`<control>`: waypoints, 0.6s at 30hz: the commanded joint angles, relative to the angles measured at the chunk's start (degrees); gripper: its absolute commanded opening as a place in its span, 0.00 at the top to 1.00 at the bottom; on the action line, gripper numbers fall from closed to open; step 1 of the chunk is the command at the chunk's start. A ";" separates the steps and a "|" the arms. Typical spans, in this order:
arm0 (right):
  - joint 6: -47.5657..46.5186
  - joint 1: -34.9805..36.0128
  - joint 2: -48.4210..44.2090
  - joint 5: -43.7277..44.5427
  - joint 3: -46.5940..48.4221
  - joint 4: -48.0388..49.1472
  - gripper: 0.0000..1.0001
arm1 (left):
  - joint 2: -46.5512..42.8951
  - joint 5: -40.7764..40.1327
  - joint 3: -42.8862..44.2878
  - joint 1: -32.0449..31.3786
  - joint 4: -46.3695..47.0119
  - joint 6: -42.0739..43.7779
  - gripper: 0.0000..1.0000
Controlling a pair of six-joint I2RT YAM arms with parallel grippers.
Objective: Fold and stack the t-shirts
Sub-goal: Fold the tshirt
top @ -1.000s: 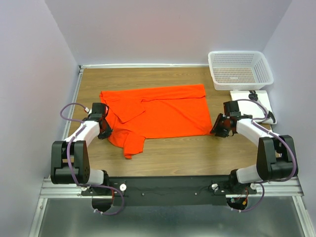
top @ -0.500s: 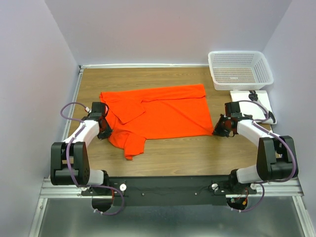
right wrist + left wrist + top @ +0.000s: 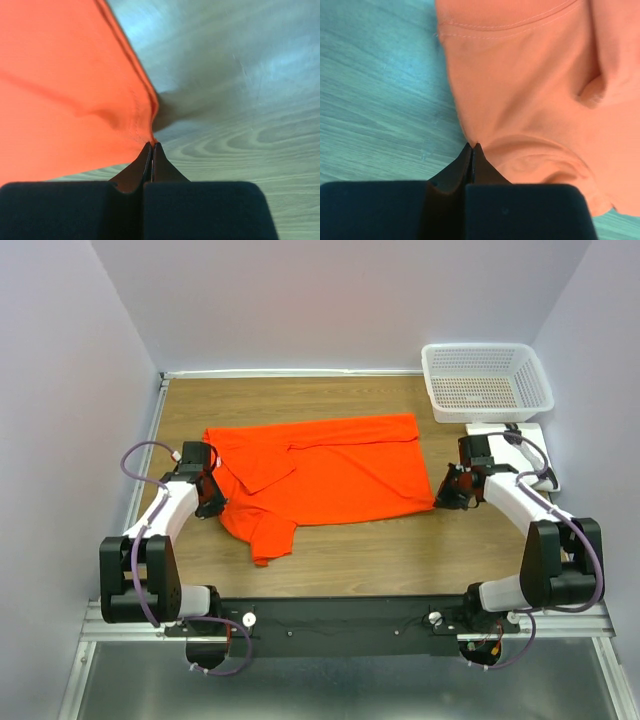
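Your t-shirt [image 3: 320, 470] lies spread on the worktop [image 3: 400, 550], barely folded, nothing stacked. Left tool [image 3: 216, 504] at its 9 o'clock and right tool [image 3: 440, 502] at 4 o'clock are clamped tight, apparently each pinching its edge.

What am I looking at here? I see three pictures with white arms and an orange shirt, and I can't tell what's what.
These are two robot arms, bolted side by side at the near edge of a wooden table. The wide picture comes from a fixed camera above and behind them. Each close-up comes from a small camera on one arm's wrist, so the dark shape at the bottom of it is that arm's own claw.

An orange t-shirt lies spread on the table, partly folded over at its left end. A white basket and a white board sit at the far right.

The left claw is shut on the t-shirt's left edge. The right claw is shut on its near right corner.
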 commanded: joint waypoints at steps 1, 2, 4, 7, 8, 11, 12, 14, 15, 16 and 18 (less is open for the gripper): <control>-2.03 -0.45 1.25 -0.73 5.58 -3.79 1.00 | -0.42 2.35 3.53 0.59 -1.31 1.21 1.00; -2.20 -0.54 1.77 -0.99 6.37 -4.31 0.99 | -0.33 2.70 4.15 0.67 -1.31 1.30 1.00; -2.64 -0.45 2.57 -1.26 8.92 -4.76 0.99 | 0.55 3.06 5.47 0.85 -1.31 1.48 1.00; -3.34 -0.54 4.41 -1.26 11.99 -5.37 0.99 | 1.86 3.76 7.40 1.11 -1.31 2.09 1.00; -3.52 -0.54 5.29 -1.35 12.70 -5.63 1.00 | 2.65 4.11 7.93 1.11 -1.40 2.27 1.00; -4.14 -0.54 7.31 -1.44 15.25 -6.16 0.99 | 3.71 4.55 9.86 1.46 -1.57 2.88 1.00; -4.31 -0.54 7.75 -1.26 15.86 -6.25 0.99 | 4.06 4.64 10.30 1.64 -1.57 2.97 1.00; -4.66 -0.54 8.98 -1.00 17.61 -6.60 1.00 | 4.67 4.90 11.44 1.99 -1.75 3.41 1.00; -4.66 -0.45 9.33 -0.82 18.24 -6.69 1.00 | 4.94 4.91 11.88 2.17 -1.75 3.59 1.00; -4.93 -0.54 9.77 -0.82 18.76 -6.78 0.99 | 5.12 4.91 12.41 2.34 -1.49 3.67 1.00; -5.02 -0.54 10.65 -0.73 20.78 -6.95 1.00 | 5.91 4.91 13.03 2.96 -1.57 3.85 1.00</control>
